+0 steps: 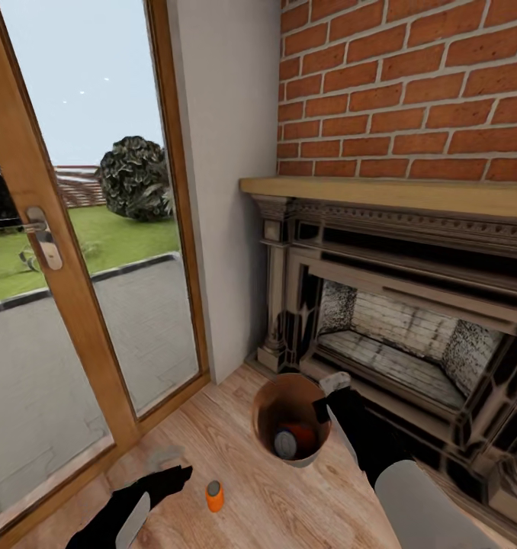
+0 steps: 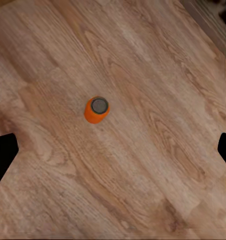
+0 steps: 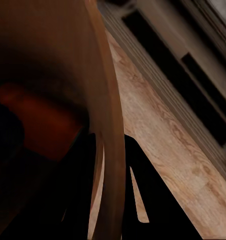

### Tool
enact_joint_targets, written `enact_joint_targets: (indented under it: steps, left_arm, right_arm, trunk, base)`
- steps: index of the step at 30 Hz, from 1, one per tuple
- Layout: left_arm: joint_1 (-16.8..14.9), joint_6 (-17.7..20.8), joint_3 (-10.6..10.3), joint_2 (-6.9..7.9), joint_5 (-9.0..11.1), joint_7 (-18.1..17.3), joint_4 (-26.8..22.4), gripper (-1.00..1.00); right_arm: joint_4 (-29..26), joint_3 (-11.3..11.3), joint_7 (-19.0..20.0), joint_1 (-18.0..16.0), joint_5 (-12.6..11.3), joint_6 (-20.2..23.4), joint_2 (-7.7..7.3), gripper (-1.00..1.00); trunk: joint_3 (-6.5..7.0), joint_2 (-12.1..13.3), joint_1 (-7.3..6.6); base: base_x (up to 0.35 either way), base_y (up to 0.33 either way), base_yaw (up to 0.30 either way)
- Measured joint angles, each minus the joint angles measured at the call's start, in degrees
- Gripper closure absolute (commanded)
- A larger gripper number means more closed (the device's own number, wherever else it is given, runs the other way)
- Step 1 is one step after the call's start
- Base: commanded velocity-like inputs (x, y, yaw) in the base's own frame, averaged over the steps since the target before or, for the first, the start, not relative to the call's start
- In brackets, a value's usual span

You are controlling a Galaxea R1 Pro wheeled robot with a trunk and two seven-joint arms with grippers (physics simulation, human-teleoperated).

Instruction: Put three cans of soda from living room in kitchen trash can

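An orange can of soda [image 1: 214,496] stands upright on the wood floor. In the left wrist view the same can [image 2: 96,109] is seen from above. My left gripper [image 1: 175,476] hovers just to its left and above, open [image 2: 114,152], with nothing between its fingers. The brown tash can [image 1: 263,412] is tilted toward me in front of the fireplace. My right gripper [image 1: 323,408] is shut on its rim, one finger inside and one outside the wall [image 3: 110,150]. Inside the bin lies an orange can [image 1: 304,436] with a silvery top [image 1: 285,444].
The brick fireplace with its dark carved surround [image 1: 411,305] fills the right side. A wood-framed glass door [image 1: 68,290] to the garden stands at the left, with a white wall corner [image 1: 228,229] between them. Light wood floor [image 1: 274,503] lies between my arms.
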Motion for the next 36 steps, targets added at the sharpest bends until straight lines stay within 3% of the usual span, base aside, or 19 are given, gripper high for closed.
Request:
enact_joint_targets:
  steps: [2,5,6,8,9,11,12,17,21,26,30,36]
  left_arm:
    - [0.0,-1.6,0.0,-1.75,-2.3,5.4,-0.1,-1.0]
    - [0.0,-2.9,0.1,-2.69,-3.7,8.3,-0.1,-1.0]
    - [0.0,-3.4,0.1,-3.03,-4.2,9.4,-0.1,-1.0]
    - [0.0,-3.9,0.1,-3.25,-4.5,10.2,0.0,-1.0]
    - [0.0,-4.8,0.3,-3.4,-4.8,11.0,-0.1,-1.0]
    - [0.0,-6.7,0.6,-3.47,-5.0,11.5,0.0,-1.0]
    - [0.0,-7.2,0.7,-3.48,-5.0,11.5,0.0,-1.0]
    - [0.0,-9.1,0.9,-3.49,-5.0,11.7,0.0,-1.0]
    - [0.0,-9.3,0.9,-3.49,-5.0,11.7,0.0,-1.0]
    - [0.0,-9.3,0.9,-3.49,-5.1,11.6,0.0,-1.0]
    - [0.0,-9.3,0.9,-3.49,-5.1,11.6,0.0,-1.0]
    - [0.0,-9.3,0.9,-3.49,-5.1,11.6,0.0,-1.0]
  right_arm:
    - [-2.1,-0.4,0.1,0.0,0.2,4.6,-0.17,1.0]
    - [-4.9,-2.5,0.0,0.0,-0.3,9.2,-0.27,1.0]
    - [-6.6,-5.7,0.1,0.0,-1.1,11.0,-0.31,1.0]
    - [-9.4,-9.2,0.1,0.0,-0.2,11.9,-0.32,1.0]
    - [-10.6,-12.2,0.0,0.0,0.0,12.9,-0.36,1.0]
    - [-11.9,-14.4,0.0,0.0,2.0,13.6,-0.37,1.0]
    - [-12.0,-14.7,0.0,0.0,2.4,13.7,-0.38,1.0]
    - [-12.4,-15.6,0.0,0.0,-0.6,13.9,-0.4,1.0]
    - [-12.5,-15.7,0.0,0.0,1.3,14.0,-0.44,1.0]
    - [-12.4,-15.8,0.0,0.0,0.1,13.9,-0.38,1.0]
    - [-12.4,-15.8,0.0,0.0,1.0,14.0,-0.37,1.0]
    - [-12.4,-15.8,0.0,0.0,0.1,13.9,-0.36,1.0]
  trunk:
    - [-0.01,0.0,0.0]
    - [-0.01,0.0,0.0]
    - [-0.01,0.0,0.0]
    - [0.01,0.0,0.0]
    - [-0.01,0.0,0.0]
    - [-0.01,0.0,0.0]
    - [-0.01,0.0,0.0]
    - [-0.01,0.0,0.0]
    - [-0.01,0.0,0.0]
    - [-0.01,0.0,0.0]
    - [-0.01,0.0,0.0]
    - [-0.04,0.0,0.0]
  base:
    - [0.0,0.0,0.0]
    - [0.0,0.0,0.0]
    - [0.0,0.0,0.0]
    - [0.0,0.0,0.0]
    - [0.0,0.0,0.0]
    - [0.0,0.0,0.0]
    - [0.0,0.0,0.0]
    - [0.003,0.0,0.0]
    - [0.173,0.0,0.0]
    - [0.262,0.0,0.0]
    - [0.125,0.0,0.0]
    - [0.226,-0.044,0.0]
